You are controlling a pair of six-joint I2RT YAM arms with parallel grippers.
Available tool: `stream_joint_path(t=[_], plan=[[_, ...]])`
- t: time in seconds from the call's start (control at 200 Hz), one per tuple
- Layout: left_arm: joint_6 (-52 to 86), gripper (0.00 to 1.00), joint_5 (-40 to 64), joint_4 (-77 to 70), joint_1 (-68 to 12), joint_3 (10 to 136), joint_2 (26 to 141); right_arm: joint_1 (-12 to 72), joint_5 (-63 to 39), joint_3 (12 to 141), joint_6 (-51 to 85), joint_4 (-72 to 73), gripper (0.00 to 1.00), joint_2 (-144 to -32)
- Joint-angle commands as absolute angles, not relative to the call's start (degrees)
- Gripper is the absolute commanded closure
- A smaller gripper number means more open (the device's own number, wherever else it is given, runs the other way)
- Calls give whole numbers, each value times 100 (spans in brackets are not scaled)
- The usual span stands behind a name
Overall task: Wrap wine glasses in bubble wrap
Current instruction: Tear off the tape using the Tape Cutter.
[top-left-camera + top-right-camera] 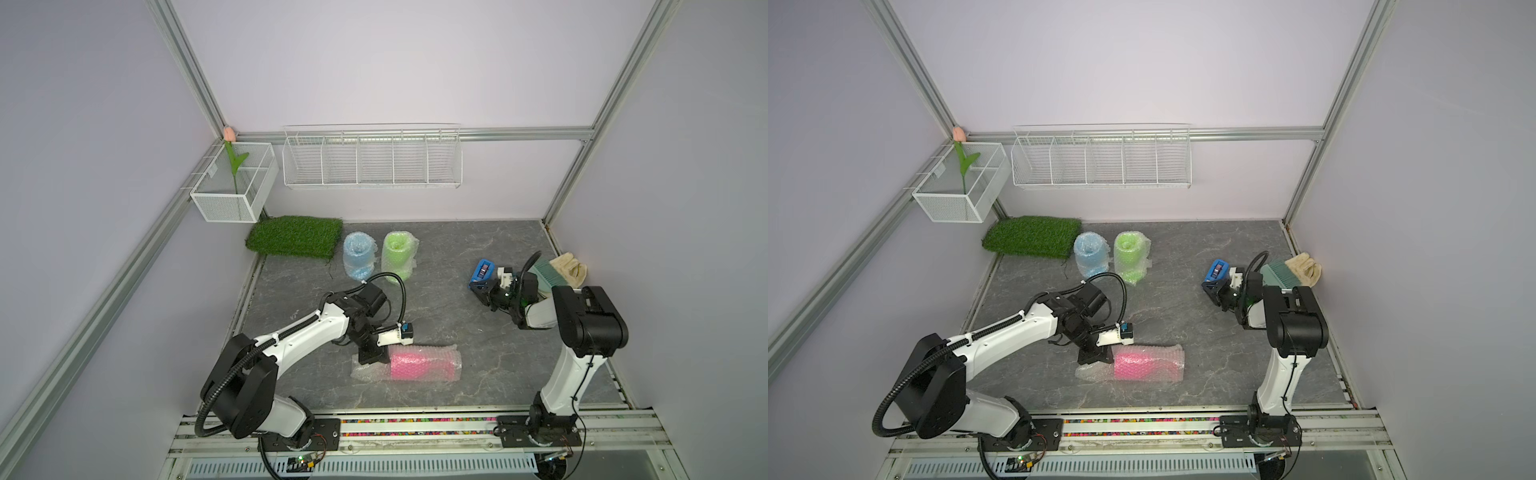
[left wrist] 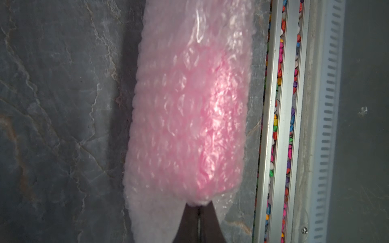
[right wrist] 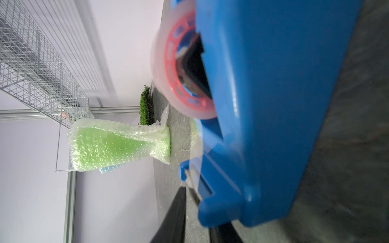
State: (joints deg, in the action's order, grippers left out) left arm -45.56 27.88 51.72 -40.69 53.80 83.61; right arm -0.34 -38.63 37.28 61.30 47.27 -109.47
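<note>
A hot pink wine glass [image 1: 415, 363] [image 2: 189, 115] lies on its side near the table's front, rolled in bubble wrap [image 1: 365, 372]. My left gripper [image 1: 371, 360] [image 2: 199, 207] is shut on the wrap's loose left end. Two more wine glasses stand wrapped at the back, one sky blue [image 1: 359, 257] and one lime green [image 1: 397, 255] [image 3: 109, 145]. My right gripper [image 1: 482, 287] [image 3: 197, 210] is closing at the near end of the blue tape dispenser [image 1: 482, 272] [image 3: 273, 105].
A green grass mat [image 1: 295, 237] lies at the back left. A wire rack [image 1: 372, 160] and a mesh basket [image 1: 232, 187] hang on the walls. A beige glove [image 1: 569, 266] and a teal block [image 1: 548, 274] lie at the right edge. A pebble-filled rail [image 1: 415, 422] runs along the front.
</note>
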Motion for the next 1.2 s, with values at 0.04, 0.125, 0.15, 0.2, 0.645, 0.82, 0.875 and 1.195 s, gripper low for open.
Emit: stream_joint_path(t=[0.04,0.125,0.15,0.2,0.645,0.82,0.875,1.195], plan=[[-4603,100,2760,5319,-4104,5476,8436,-130,-3545,3589,6225,5108,79,-11018],[-4605,100,2760,5326,-4104,5476,8453,-140,-3516,3546,6209,5062,83,-11021],[-4601,100,2756,5320,-4104,5476,8462,-138,-3504,3551,6199,4990,86,-11029],[-4604,100,2760,5322,-4104,5484,8464,-138,-3495,3584,6174,4795,93,-11047],[-4605,100,2769,5344,-4104,5480,8499,-140,-3247,3476,6014,3733,93,-11186],[-4605,100,2760,5344,-4104,5467,8508,-69,-3071,3537,5914,3107,93,-10986],[-4605,100,2760,5348,-4104,5477,8514,-48,-3025,3558,5873,2945,93,-10928],[-4604,100,2773,5350,-4104,5473,8543,6,-2796,3476,5985,2729,93,-10704]])
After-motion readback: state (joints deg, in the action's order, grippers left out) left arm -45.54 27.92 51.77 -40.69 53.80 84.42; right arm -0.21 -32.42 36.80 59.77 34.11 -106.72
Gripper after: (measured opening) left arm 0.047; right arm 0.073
